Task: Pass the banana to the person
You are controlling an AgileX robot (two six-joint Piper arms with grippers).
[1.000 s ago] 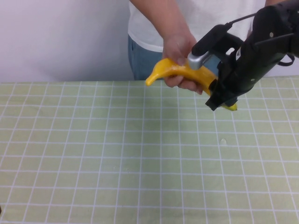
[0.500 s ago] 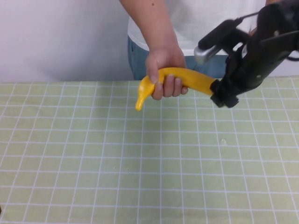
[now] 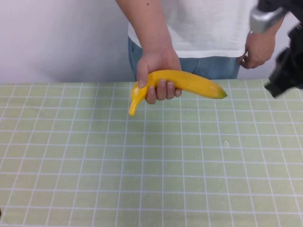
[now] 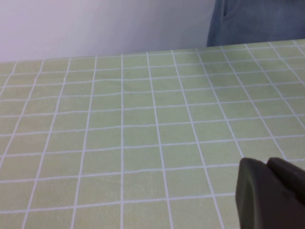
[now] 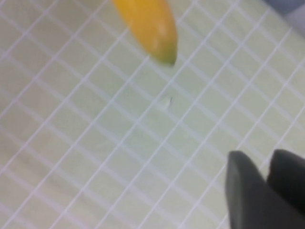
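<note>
**Banana Changing Hands Above the Grid-Lined Counter**

Nearest to us, the left gripper [image 4: 272,191] is sitting low over the green checked counter [image 3: 142,179], well apart from the action; only a dark corner of it is showing in its own wrist view, and its fingers are standing shut, holding nothing. Farther out, on our right side, the right gripper [image 3: 284,78] is hanging clear of the fruit, touching nothing; its fingers are showing side by side and close together at the edge of the right wrist view, gripping nothing. We are judging the handover essentially done, so the sensible course is drawing this arm away slowly, staying wide of the person's [image 3: 208,28] other hand just beside it. At the far edge, the person's hand [image 3: 156,71] is wrapping the banana [image 3: 189,82] near its stem end, holding it in the air above the counter. The fruit is looking smooth, bright yellow and gently curved, its stem dipping downward and its greenish-dark tip pointing toward our right arm.
</note>
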